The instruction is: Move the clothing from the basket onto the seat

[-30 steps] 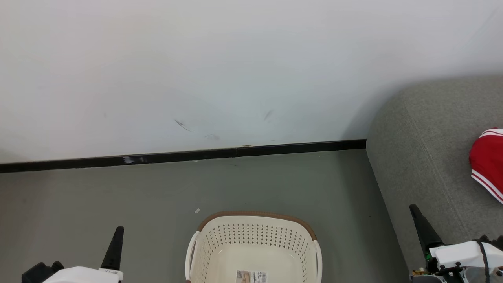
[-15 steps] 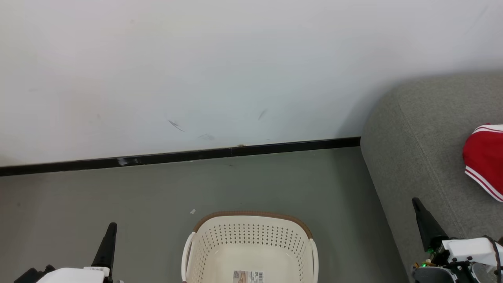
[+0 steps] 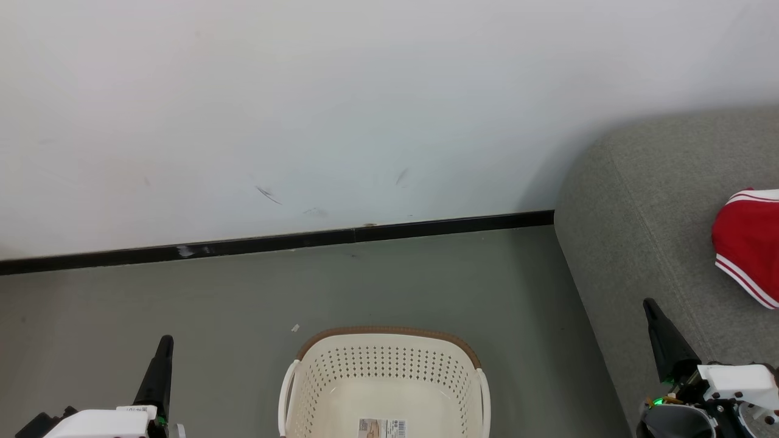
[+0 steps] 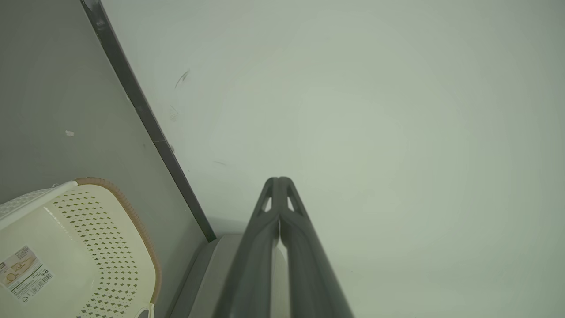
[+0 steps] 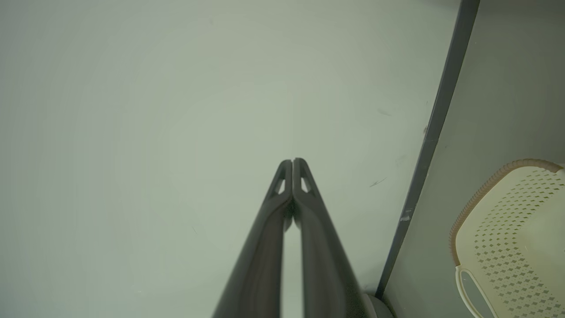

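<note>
Head view: basket seen bare, bottom centre; clothing laid on seat, right. L gripper, R gripper closed, empty. Basket's cut-off part should be checked.

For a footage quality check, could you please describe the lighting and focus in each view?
Head view: even and sharp, soft shadow on the wall beside the seat. Left wrist view: greenish cast, left gripper blurred near the lens. Right wrist view: same cast, right gripper also soft.

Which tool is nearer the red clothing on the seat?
Right. The right tool is by the seat, just below-left of the clothing in the head view; the left tool is far left, past the basket.
</note>
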